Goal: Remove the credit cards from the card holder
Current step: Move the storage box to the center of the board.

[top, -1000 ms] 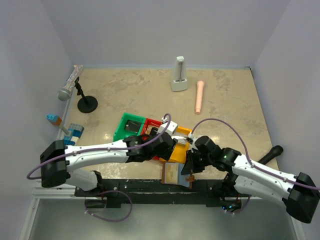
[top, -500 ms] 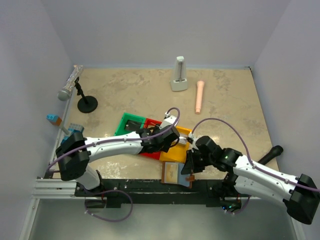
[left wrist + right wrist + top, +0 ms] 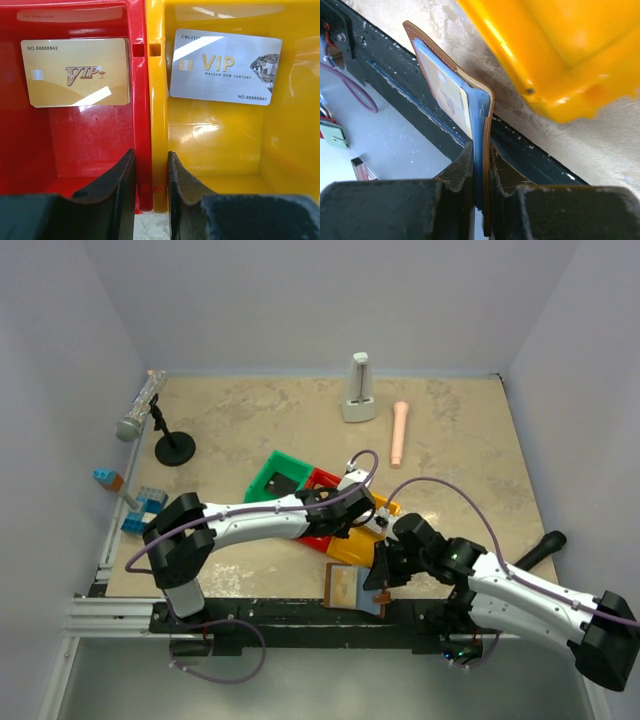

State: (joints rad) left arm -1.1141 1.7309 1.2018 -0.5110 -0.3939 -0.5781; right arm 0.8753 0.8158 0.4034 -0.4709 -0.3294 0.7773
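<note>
Left gripper advanced, arm outstretched, narrowed onto bin wall behind card holder. Right gripper clamps card holder's edge.

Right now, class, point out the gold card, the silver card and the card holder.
gold card (image 3: 75, 72), left wrist view, its face.
silver card (image 3: 225, 65), left wrist view, its face.
card holder (image 3: 478, 115), right wrist view, blue fold.

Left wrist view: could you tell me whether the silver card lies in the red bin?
No, the silver card lies in the yellow bin; the red bin holds a gold card.
</note>
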